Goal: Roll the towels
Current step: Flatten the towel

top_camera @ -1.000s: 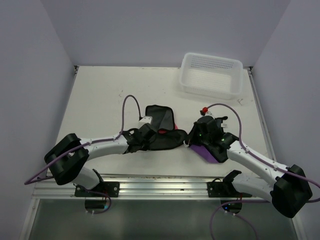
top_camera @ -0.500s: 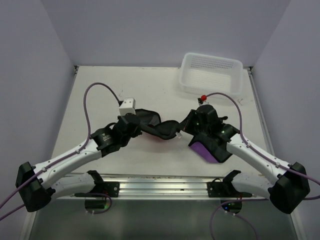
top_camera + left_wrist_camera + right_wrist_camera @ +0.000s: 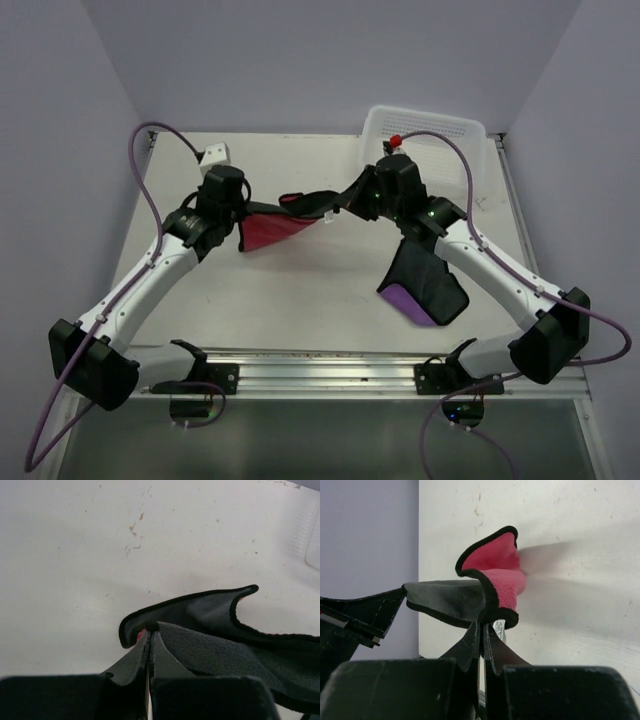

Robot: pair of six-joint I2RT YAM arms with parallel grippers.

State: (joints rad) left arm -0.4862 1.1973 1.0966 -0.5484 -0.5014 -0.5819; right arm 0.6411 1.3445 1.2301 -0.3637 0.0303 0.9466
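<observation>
A: What's in the white basket (image 3: 425, 145) at the far right of the table (image 3: 300, 300)?

B: Nothing that I can make out; its perforated floor shows bare where the right arm doesn't cover it.

A: And the pink-red towel (image 3: 275, 228)?

B: Stretched between the two arms above the table, long axis running left to right. Its red face hangs down toward the camera in the overhead view, with black fabric along the top edge.

A: How do the fingers stand?

B: The left fingers (image 3: 150, 635) are clenched on the towel's left corner (black-edged, grey side up in the wrist view). The right fingers (image 3: 482, 630) are pinched on the opposite corner, where the pink face curls up above the tips.

A: The purple towel (image 3: 425, 290)?

B: Lying on the table under the right forearm, mostly black on top, with purple showing at its near corner.
</observation>
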